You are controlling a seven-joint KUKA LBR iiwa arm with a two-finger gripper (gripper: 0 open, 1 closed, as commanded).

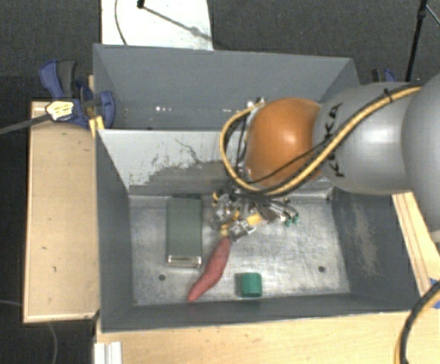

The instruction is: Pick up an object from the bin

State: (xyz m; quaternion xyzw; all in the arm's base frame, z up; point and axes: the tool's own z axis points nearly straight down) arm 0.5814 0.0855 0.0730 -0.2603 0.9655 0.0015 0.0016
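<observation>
1. Hand (235,220) hangs low under the orange wrist cover (279,149), in the middle of the bin (311,249) and toward its back wall. Whether it is open or closed cannot be told — its tip is lost among cables and fittings. It sits right over the far end of the red thing (211,271); whether the two touch cannot be told either.
2. Edges and room, from the near wall back:
   - A small green block (248,283) stands just inside the near wall, to the right of the red thing and apart from it.
   - Right of the hand the bin floor lies bare as far as the right wall.
   - Left of the hand, close by, a flat grey-green slab (183,230) lies with its long side running near to far.
   - The sloping back wall rises directly behind the hand.
3. Long, slim and chili-shaped, the red thing lies flat on the floor. Its long axis runs from near-left to far-right. The narrow near end points at the near wall just past the slab's near right corner, and the far end reaches up under the hand.
</observation>
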